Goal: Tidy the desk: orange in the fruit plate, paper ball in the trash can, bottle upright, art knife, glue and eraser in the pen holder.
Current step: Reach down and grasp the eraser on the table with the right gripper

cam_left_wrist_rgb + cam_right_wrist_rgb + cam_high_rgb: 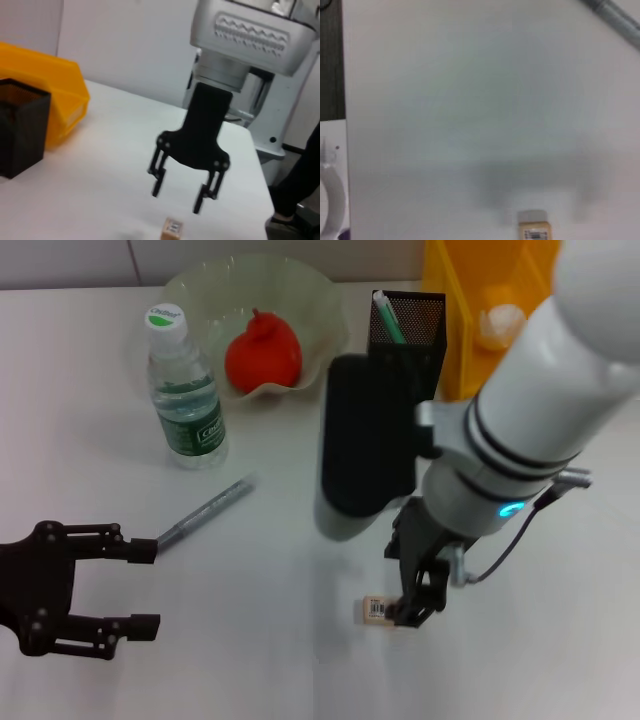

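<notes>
The small beige eraser (375,609) (172,228) (535,229) lies on the white desk. My right gripper (412,610) (177,200) hangs open just above it, not touching. The silver-grey glue (205,512) (615,17) lies flat near my left gripper (145,587), which stands open and empty at the lower left. In the pale-green fruit plate (320,300) sits the orange (262,350). The bottle (187,390) stands upright. The mint-green art knife (388,318) sticks out of the black mesh pen holder (420,335) (20,132). A paper ball (500,325) rests in the yellow trash can (470,350) (60,95).
My right arm's black and white forearm (365,440) spans the desk's middle, in front of the pen holder. The desk's edge and a robot base (285,125) show in the left wrist view.
</notes>
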`<state>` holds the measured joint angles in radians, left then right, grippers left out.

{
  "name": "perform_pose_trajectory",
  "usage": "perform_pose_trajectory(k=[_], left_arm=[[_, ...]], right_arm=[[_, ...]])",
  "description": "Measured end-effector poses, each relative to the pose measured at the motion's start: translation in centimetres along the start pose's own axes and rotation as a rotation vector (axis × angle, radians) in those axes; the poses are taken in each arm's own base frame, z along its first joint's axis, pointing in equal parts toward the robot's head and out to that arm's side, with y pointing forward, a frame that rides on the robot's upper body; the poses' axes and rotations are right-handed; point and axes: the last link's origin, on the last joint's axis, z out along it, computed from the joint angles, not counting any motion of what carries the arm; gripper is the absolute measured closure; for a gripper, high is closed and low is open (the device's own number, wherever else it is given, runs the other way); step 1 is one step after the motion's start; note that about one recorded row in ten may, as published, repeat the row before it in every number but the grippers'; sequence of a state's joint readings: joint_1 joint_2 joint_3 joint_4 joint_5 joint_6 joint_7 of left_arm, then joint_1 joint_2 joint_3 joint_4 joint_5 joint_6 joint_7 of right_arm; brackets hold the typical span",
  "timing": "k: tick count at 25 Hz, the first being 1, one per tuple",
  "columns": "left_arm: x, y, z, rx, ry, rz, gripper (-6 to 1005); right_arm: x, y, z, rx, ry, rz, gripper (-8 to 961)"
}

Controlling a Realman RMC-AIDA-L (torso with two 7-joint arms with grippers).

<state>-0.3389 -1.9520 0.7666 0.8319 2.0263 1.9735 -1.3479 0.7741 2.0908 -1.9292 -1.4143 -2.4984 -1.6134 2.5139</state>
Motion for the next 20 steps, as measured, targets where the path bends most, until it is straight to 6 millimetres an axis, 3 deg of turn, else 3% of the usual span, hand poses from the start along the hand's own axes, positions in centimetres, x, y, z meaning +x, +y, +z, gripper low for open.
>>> perform_pose_trajectory(k=[20], left_arm=[[-0.8, -0.8, -0.1, 0.084, -0.019, -0.021, 195]], right_arm=[[-1.2, 0.5, 3.7, 0.010, 0.055, -0.033, 318]])
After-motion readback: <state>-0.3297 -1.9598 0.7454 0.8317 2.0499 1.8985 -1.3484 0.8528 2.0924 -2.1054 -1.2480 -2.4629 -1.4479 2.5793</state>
